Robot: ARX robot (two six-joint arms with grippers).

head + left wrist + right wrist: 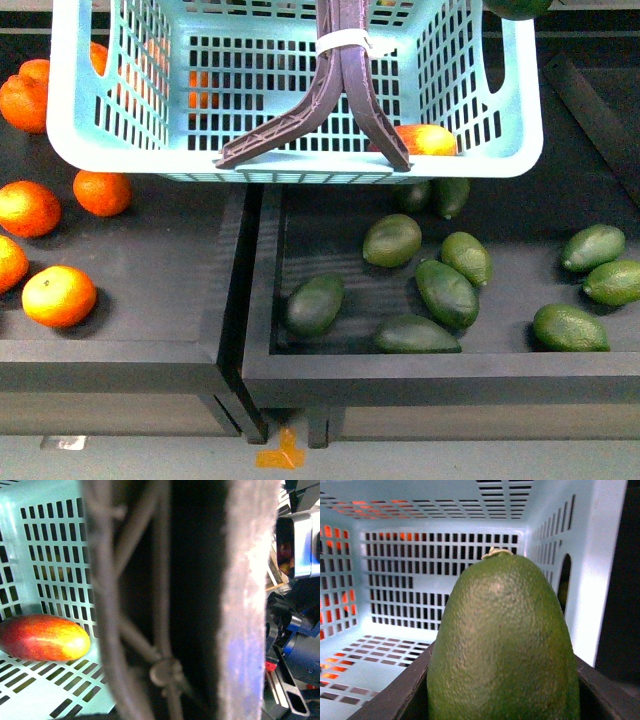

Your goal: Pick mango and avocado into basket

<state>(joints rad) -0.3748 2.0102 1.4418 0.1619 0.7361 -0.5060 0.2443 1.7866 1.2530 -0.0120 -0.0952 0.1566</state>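
Filling the right wrist view, the avocado (502, 630) stands stem end up, clenched between the dark fingers (395, 696) of the right pincer (502, 690), which press on it from either side. It hangs over the open basket (600, 580), close to the wall with the hand hole, and the pale slotted floor shows beyond it. From the front only a dark green sliver of the fruit shows, at the top edge above the basket's far right corner.

Lower than the right pincer and nearer the robot, the mango (425, 140) lies on its side on the basket floor, against the near wall and just beside the foot of one handle (red over most of its skin, yellow at one end).

Both brown handles (335, 95) are swung up together and bound by a white zip tie (340, 42). One handle sits blurred against the lens of the left wrist view. The left pincer's fingers cannot be picked out there, so I cannot tell whether it is clenched or released.

Nearer the robot than the right pincer, spare avocados (447, 292) lie scattered in a dark tray (400, 375). Oranges (58, 295) sit on the neighbouring tray to the left.
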